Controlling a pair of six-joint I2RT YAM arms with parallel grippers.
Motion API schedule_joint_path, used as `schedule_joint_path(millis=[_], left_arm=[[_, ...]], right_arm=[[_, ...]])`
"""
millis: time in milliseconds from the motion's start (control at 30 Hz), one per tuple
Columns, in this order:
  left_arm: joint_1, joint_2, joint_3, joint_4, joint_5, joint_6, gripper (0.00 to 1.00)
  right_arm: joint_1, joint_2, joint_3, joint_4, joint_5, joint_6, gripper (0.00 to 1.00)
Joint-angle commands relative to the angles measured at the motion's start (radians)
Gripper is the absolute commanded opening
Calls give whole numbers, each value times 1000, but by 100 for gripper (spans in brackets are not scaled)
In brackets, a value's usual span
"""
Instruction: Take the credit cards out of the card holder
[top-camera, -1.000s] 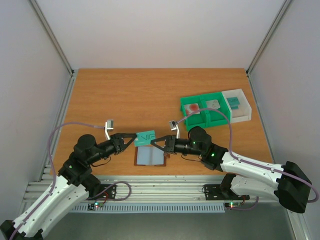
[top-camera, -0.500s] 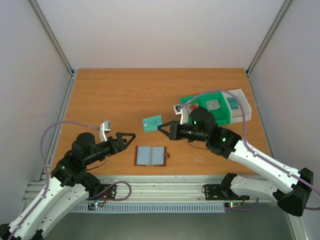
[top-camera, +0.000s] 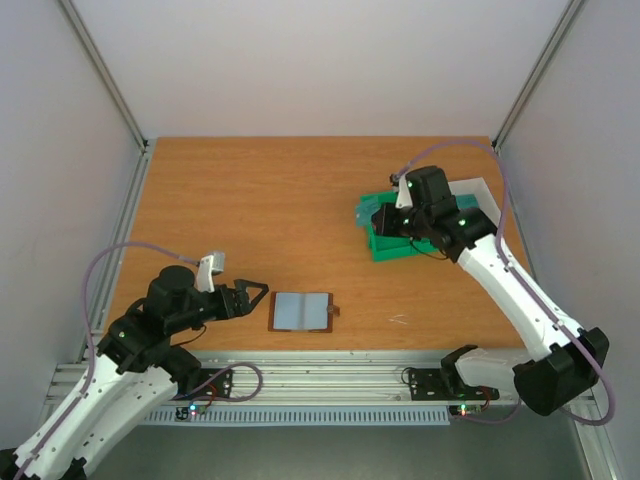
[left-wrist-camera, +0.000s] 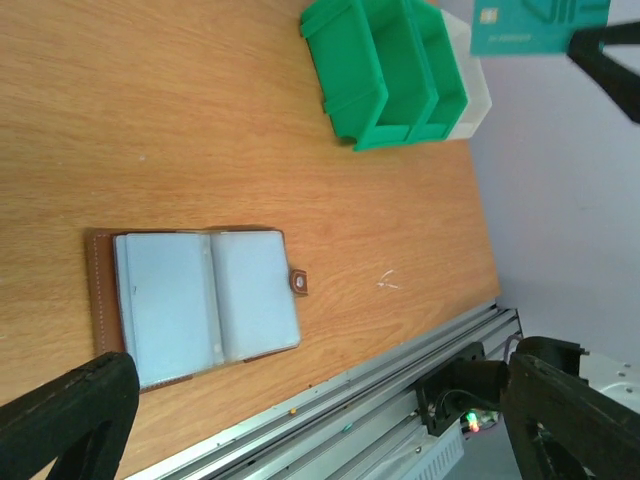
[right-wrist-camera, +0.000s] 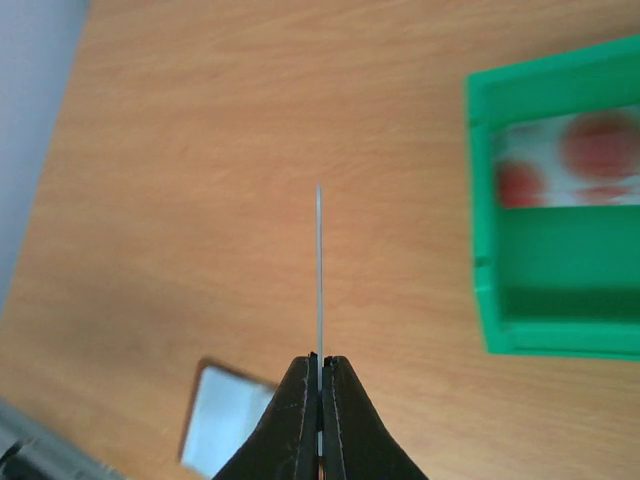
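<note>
The card holder (top-camera: 302, 312) lies open flat on the table near the front edge, its blue-grey pockets (left-wrist-camera: 200, 305) facing up. My left gripper (top-camera: 250, 296) is open and empty just to its left, fingers (left-wrist-camera: 62, 420) wide apart. My right gripper (top-camera: 396, 222) is shut on a teal credit card (top-camera: 381, 217), held in the air over the left end of the green bin (top-camera: 392, 247). That card shows edge-on (right-wrist-camera: 318, 270) between the shut fingertips (right-wrist-camera: 320, 366). A pale card with red blots (right-wrist-camera: 570, 160) lies in the green bin (right-wrist-camera: 500, 300).
A white bin (top-camera: 486, 190) adjoins the green bins (left-wrist-camera: 385, 70) at the back right, partly hidden by the right arm. The aluminium rail (left-wrist-camera: 400, 390) runs along the table's near edge. A small white scratch (left-wrist-camera: 385, 281) marks the wood right of the holder.
The right arm carried the teal card from above the card holder back and right to the green bin. The left gripper opened, let go of the card and drew back left.
</note>
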Motion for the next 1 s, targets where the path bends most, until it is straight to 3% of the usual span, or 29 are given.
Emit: schedule_joint_path(millis=[0,267,433,967], left_arm=[[3,2,54,-53,0,89,99],[3,29,65,-72,36,118,99],[4,45,72,-75,38,127,99],[4,68,49,-1,29,66,99]], right_arm=[[-114,72,83,-141,111,-139,1],[-374,171,139,-153,247,-240,1],[-498,237,192,-159,235,-277,1],[-718,565,397,-188,197,-463,1]])
